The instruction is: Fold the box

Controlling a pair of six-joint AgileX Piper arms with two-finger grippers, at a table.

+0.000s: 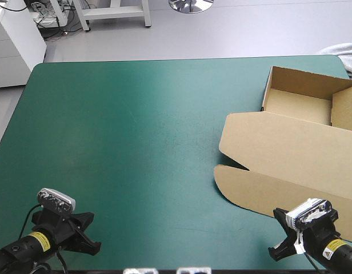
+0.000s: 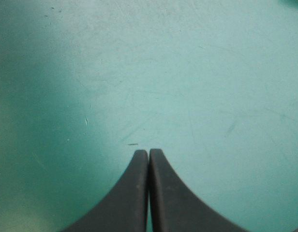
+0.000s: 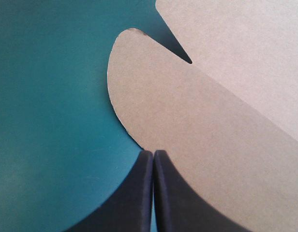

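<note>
- The box (image 1: 290, 148) runs off the high view on its right side, so I cannot see its right wall or how far the lid reaches that way.
- In the right wrist view only a rounded flap (image 3: 197, 140) and part of the panel beyond it show. The tray itself is out of that view.
- A pale grey, fabric-like thing (image 1: 344, 54) sits at the table's far right corner, cut off. I cannot tell what it is.
- From above, both grippers are small dark shapes at the near edge, so I read their fingers from the wrist views.
- The box lies on the right part of the teal-green cover (image 1: 136, 142). It is an open tray with raised walls toward the far right corner, and its lid is flat, stretching toward the near edge.
- A narrow notch (image 3: 180, 50) divides the rounded flap from the lid panel.
- The right gripper (image 3: 154, 153) has its black fingers pressed together in one point, with nothing between them. The tip sits right at the curved edge of the flap, near that flap's near-left corner. I cannot tell whether it touches the board or hangs above it.
- The left gripper (image 2: 149, 152) is likewise pinched together and empty, over bare cover at the near left corner, well apart from the box.
</note>
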